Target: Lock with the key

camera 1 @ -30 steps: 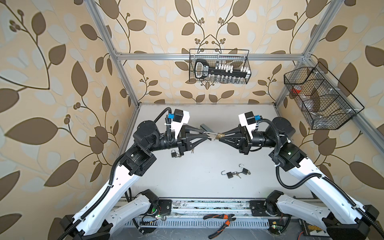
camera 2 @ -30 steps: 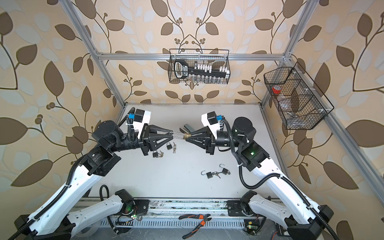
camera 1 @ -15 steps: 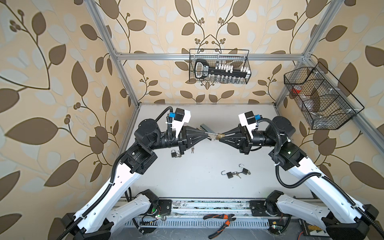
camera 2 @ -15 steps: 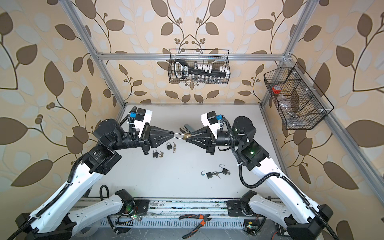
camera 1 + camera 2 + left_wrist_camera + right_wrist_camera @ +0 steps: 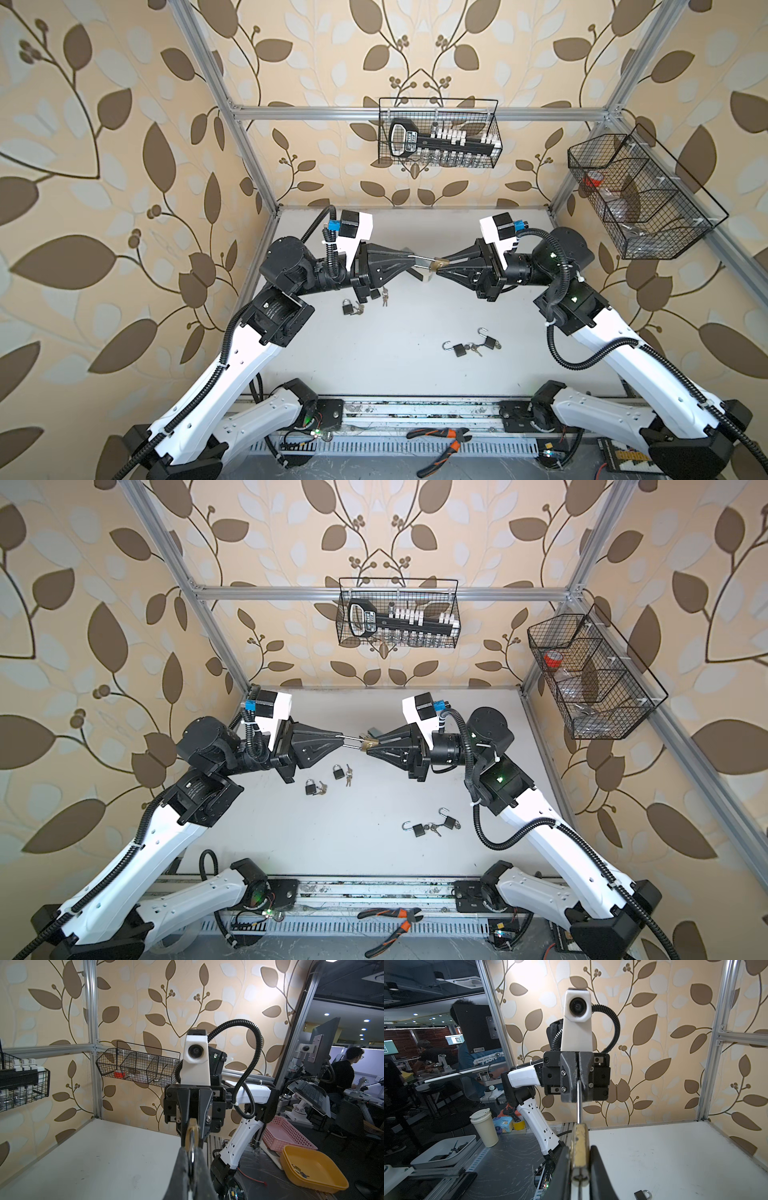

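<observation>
leaf-patterned walls closed round a white table (image 5: 374,365). above its middle the left gripper (image 5: 410,258) was pressed together on the silver shackle (image 5: 422,260) of a brass padlock (image 5: 439,263). the right gripper (image 5: 446,264), facing it tip to tip, was clamped on the padlock's body. the lock hung in the air between them, clear of the table. in the right wrist view the shackle ran straight from the brass body into the left gripper's closed fingers (image 5: 569,1072). whether a key sat in that lock could not be told. on the table near the left arm lay two small black padlocks (image 5: 310,787) with keys (image 5: 321,788) beside them. nearer the right arm lay two open padlocks (image 5: 459,350), shackles swung out. a wire basket (image 5: 438,133) hung on the back wall and a side basket (image 5: 640,199) on the right wall. pliers (image 5: 440,444) lay past the table's front edge.
</observation>
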{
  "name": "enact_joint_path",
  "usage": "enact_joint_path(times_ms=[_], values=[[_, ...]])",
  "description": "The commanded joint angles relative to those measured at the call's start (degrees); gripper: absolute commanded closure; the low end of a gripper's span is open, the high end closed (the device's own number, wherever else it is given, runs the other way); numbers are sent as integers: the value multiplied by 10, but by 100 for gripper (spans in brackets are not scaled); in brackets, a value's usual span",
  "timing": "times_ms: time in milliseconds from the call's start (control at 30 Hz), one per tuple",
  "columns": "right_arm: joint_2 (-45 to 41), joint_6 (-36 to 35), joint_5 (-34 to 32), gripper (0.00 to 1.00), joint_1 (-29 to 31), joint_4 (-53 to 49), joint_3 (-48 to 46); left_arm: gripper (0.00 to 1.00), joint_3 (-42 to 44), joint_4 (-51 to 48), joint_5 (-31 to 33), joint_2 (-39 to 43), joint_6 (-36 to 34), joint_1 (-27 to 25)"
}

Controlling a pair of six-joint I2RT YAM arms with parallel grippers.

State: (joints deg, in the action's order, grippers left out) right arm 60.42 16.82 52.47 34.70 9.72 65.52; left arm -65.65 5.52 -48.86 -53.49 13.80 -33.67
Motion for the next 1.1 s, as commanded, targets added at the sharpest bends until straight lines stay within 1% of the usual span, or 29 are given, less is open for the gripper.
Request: enact_joint_path(times_ms=[0,100,200,233,300,333,400,467,567,667,767,833,900,933,1067], values=[[-10,2,-46,100,-7,45,-11,100,12,-58,-42,-11,1,-1],[-8,-5,-53,100,-6,39,-12,100,2,-58,-60,-22,4,0],[-2,-27,-62,100,-6,9,-13,100,-9,-76,-55,-32,-3,0],[-3,-32,-68,100,-6,1,-16,92,-14,-89,-47,-32,-11,-1],[-3,-49,-74,100,-7,-31,-16,58,-26,-119,-18,-27,-29,1],[-5,-54,-80,100,-7,-44,-18,48,-30,-135,1,-23,-36,1],[-13,-58,-101,100,-7,-64,-24,31,-38,-170,40,-14,-51,6],[-17,-60,-130,100,-7,-89,-24,23,-39,-190,59,-11,-48,24],[-13,-68,-159,100,-8,-134,-22,17,-19,-168,30,-10,-7,81],[-15,-75,-187,100,-9,-139,-36,16,3,-125,-9,-13,38,134],[-5,-111,-170,100,-9,-152,-32,15,11,-117,-13,-13,34,144],[8,-123,-155,100,-10,-163,-22,16,15,-108,-30,-15,35,147],[20,-114,-164,100,-11,-166,-16,16,20,-102,-41,-12,30,149],[26,-114,-143,100,-19,-167,-13,16,25,-99,-42,-8,27,150],[39,-83,-13,100,-64,-135,-5,17,35,-95,-59,2,14,152]])
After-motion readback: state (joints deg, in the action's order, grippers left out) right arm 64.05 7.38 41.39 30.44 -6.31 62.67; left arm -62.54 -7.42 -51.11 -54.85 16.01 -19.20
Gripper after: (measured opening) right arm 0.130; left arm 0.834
